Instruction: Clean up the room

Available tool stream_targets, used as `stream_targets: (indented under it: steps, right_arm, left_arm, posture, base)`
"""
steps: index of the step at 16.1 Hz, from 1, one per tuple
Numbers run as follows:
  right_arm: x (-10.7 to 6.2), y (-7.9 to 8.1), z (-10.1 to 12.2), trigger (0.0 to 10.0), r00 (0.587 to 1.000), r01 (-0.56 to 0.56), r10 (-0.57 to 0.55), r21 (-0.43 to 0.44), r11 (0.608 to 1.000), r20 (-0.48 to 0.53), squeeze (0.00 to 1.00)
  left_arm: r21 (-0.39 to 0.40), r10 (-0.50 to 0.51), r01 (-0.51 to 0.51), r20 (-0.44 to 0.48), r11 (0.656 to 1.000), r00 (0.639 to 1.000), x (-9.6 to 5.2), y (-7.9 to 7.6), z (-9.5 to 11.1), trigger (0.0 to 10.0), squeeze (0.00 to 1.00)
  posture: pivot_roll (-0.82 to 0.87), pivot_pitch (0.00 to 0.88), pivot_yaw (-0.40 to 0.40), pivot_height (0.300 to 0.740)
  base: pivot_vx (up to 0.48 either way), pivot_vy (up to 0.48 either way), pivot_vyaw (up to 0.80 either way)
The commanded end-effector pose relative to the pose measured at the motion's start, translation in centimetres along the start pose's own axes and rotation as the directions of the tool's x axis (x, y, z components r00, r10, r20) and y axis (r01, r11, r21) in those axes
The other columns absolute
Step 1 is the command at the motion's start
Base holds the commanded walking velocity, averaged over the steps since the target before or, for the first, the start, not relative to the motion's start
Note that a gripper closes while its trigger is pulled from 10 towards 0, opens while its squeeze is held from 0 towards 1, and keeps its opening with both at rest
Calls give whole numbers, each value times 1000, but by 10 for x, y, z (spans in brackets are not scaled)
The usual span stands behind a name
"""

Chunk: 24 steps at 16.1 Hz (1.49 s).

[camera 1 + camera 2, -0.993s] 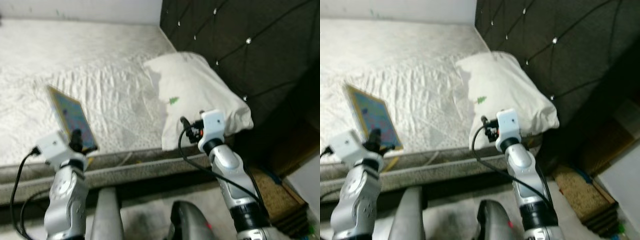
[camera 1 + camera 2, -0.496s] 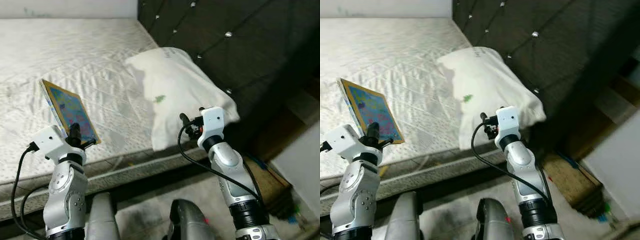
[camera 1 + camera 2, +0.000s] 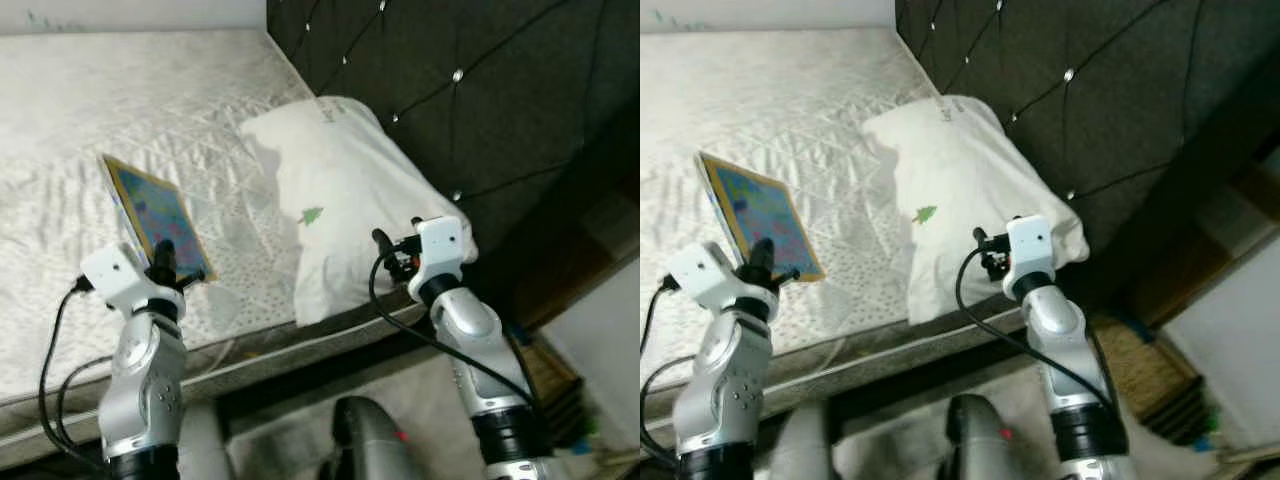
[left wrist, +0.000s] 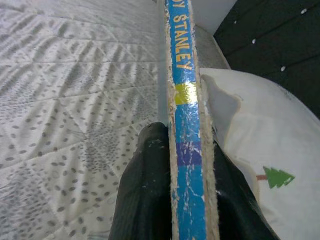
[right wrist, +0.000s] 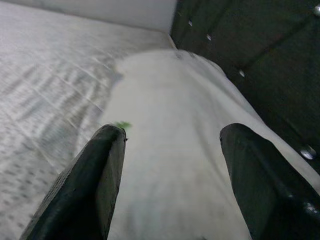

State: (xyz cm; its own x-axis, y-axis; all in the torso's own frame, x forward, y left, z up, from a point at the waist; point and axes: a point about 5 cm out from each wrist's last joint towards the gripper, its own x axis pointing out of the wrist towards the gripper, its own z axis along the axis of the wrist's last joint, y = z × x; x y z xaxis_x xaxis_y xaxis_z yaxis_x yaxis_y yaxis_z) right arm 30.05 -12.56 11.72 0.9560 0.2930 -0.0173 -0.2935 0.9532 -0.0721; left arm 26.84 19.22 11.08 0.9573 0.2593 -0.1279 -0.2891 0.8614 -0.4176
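**Book held over the bed, pillow ahead**

Holding a worn book [image 4: 187, 125] by its spine, the left gripper [image 3: 165, 262] is clamped on it above the mattress [image 3: 120, 130]. Against a second ago the whole scene has shifted — the camera has moved, while the book stays upright in the grip. The right gripper [image 5: 170, 170] hangs fingers apart, the pillow [image 3: 345, 215] at its twelve o'clock. The spine title is cut off — where the book belongs isn't visible.

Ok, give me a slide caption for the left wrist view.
Left gripper shut on a book held spine-on above the mattress, pillow beyond.
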Motion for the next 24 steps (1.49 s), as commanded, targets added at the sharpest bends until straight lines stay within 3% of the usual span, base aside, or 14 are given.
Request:
stream_targets:
  steps: [1,2,4,8,10,13,15,17,19,24]
  right_arm:
    - [-1,6,3,10000,999,-33,33,-2,999,4,0]
    - [-2,7,3,10000,999,-34,34,-3,999,4,0]
    - [-10,6,5,10000,1000,-12,12,25,1000,0,0]
    - [-26,2,9,10000,1000,2,-2,16,1000,-12,0]
    - [-44,5,14,10000,999,-46,47,-63,997,5,0]
    - [-72,5,20,10000,997,-69,67,-74,995,-23,0]
    - [-81,-2,20,10000,998,-56,52,-82,995,-43,0]
    - [-87,-4,21,10000,997,-56,51,-87,995,-56,0]
    - [-89,-4,23,10000,997,-63,59,-86,994,-59,0]
    - [-93,-7,26,10000,995,-73,65,-106,992,-73,0]
  left_arm:
    - [-37,12,-12,-10,999,1000,0,-2,-3,10000,0]
    - [-40,9,-10,-12,999,1000,1,-3,-4,10000,0]
    - [-123,-47,37,-76,992,996,21,-6,-7,10000,0]
    - [-185,-107,85,-110,979,988,39,-16,-8,10000,0]
    - [-192,-180,148,-165,970,970,46,-29,-16,10000,0]
    - [-206,-255,208,-234,956,938,57,-43,-27,10000,0]
    - [-218,-268,217,-236,951,934,61,-46,-28,10000,0]
    - [-262,-294,233,-226,937,929,67,-48,-28,10000,0]
    - [-257,-316,256,-228,932,921,71,-51,-27,10000,0]
    - [-325,-307,220,-246,920,919,81,-49,-32,10000,0]
  posture:
    - [-64,60,-127,622]
    - [-62,69,-128,622]
    - [-71,95,-129,622]
    - [-112,124,-118,587]
    - [-114,137,-117,572]
    - [-152,158,-108,572]
    - [-164,167,-109,567]
    - [-174,173,-109,543]
    - [-184,180,-112,517]
    - [-218,180,-124,517]
  base:
    - [0,0,0]
    - [0,0,0]
    - [0,0,0]
    - [0,0,0]
    - [0,0,0]
    - [0,0,0]
    - [0,0,0]
    - [0,0,0]
    - [0,0,0]
    - [0,0,0]
